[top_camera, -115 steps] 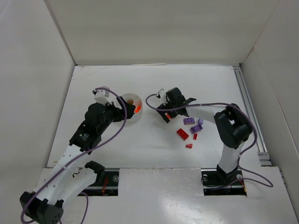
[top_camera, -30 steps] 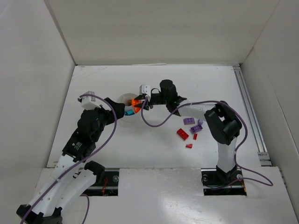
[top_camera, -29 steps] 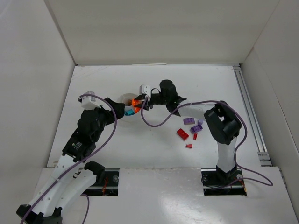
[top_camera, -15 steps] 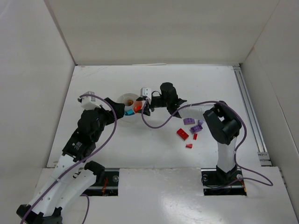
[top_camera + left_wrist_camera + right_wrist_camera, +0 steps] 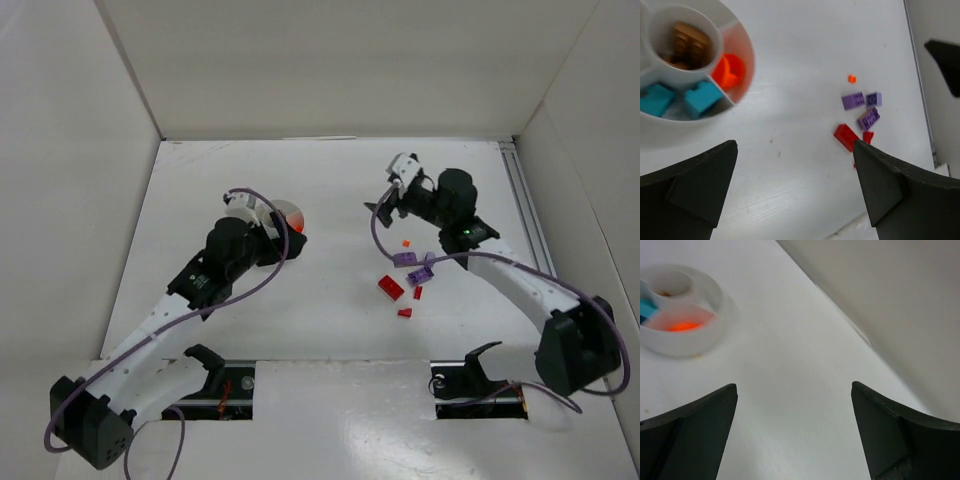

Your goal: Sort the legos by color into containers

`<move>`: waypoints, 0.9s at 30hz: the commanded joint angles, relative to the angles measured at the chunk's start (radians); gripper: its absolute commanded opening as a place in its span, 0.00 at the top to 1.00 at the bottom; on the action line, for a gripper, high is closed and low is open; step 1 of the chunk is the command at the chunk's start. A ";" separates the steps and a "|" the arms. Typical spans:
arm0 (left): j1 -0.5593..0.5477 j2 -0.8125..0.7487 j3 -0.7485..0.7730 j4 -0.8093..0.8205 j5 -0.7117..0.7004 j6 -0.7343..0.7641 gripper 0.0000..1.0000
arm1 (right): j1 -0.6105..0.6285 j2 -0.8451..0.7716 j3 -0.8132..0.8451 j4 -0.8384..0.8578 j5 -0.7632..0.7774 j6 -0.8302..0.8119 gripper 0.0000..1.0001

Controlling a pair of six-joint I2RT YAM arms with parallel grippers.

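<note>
Top external view, item by item.

Desk (image 5: 330,180): plain white and matte, with a metal rail (image 5: 533,235) along its right edge.

Walls (image 5: 330,70): white panels on three sides.

Dish (image 5: 747,52): round and white, with wedge compartments about a central hub. It sits left of centre on the desk, partly hidden under your left arm.
- The hub holds a brown brick (image 5: 687,42).
- One wedge holds the orange ring piece (image 5: 729,71).
- Next round from it lie two teal bricks (image 5: 701,97).

Loose on the desk, well to the right of the dish:
- one tiny orange piece (image 5: 406,243)
- three purple bricks (image 5: 404,259) in a close cluster
- red bricks (image 5: 390,288) just beside the purple ones

Left claw (image 5: 795,192): spread wide with nothing in it, above the desk beside the dish.

Right claw (image 5: 795,432): spread wide with nothing in it, raised a little right of the middle of the desk, near the cluster. In your right wrist view the dish is blurred.
</note>
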 commanded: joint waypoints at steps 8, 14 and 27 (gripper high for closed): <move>-0.384 0.356 0.186 0.030 -0.130 -0.181 0.00 | -0.310 -0.367 -0.108 -0.830 0.751 0.094 0.00; -0.501 0.697 0.395 -0.057 -0.148 -0.333 0.00 | -0.416 -0.559 -0.177 -0.855 0.774 0.094 0.00; -0.544 1.112 0.730 -0.269 -0.165 -0.515 0.00 | -0.382 -0.660 -0.206 -0.835 0.748 0.094 0.00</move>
